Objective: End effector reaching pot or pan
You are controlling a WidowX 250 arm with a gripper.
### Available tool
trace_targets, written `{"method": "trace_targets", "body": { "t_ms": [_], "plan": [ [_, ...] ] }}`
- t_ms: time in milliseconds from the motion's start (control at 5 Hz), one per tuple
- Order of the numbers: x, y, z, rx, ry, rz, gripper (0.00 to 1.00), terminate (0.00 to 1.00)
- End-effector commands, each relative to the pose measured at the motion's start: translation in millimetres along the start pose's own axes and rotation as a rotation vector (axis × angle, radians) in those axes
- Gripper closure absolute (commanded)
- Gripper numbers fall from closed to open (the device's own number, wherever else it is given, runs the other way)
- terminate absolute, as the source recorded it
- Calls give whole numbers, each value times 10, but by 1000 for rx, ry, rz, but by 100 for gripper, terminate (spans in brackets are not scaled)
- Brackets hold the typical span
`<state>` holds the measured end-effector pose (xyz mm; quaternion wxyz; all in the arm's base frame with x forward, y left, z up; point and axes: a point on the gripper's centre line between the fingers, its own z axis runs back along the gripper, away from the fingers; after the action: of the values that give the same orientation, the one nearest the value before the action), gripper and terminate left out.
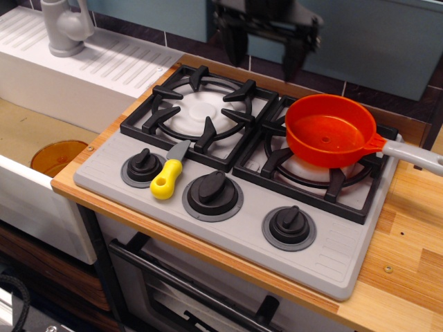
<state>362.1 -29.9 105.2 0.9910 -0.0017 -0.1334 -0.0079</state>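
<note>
- Gripper (pixel 265 55) hangs at the top of the view, above the back edge of the stove (pixel 228 228), its two dark fingers (pixel 237 50) pointing down and spread wide apart.
- Nothing sits between the fingers, and they touch nothing; only air lies under them.
- Orange saucepan (pixel 331 131) rests on the right burner grate (pixel 318 173), to the right of and nearer the camera than the gripper, and clear of it. Its grey handle (pixel 414 155) sticks out to the right over the wooden tabletop (pixel 405 256).
- Risk, as I judge it: a straight drop from here would land the fingers on the left burner grate (pixel 202 107) or in the gap between the burners, missing the pan altogether.
- A sideways approach made too low could knock the rim and push the light pan off its grate, or swing the handle round.
- Coming down with one finger on the rim rather than astride it could tip the pan.
- How high the gripper hangs is hard to judge from this single view, so the descent calls for care.
- Yellow-handled knife (pixel 169 176) lies near the front knobs (pixel 212 191), well away from the likely path; the amber bowl (pixel 57 156) in the sink is further off.
</note>
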Motion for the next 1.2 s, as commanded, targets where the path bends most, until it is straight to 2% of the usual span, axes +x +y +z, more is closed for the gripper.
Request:
{"method": "trace_targets", "body": {
  "t_ms": [0,400,800,1000],
  "plan": [
    [-7,-212,-100,-1,-93,33,0,0],
    [-16,-323,-259,11,-149,44,0,0],
    [70,-390,-360,-12,-148,50,0,0],
    [31,-380,-481,-32,-138,49,0,0]
  ]
}}
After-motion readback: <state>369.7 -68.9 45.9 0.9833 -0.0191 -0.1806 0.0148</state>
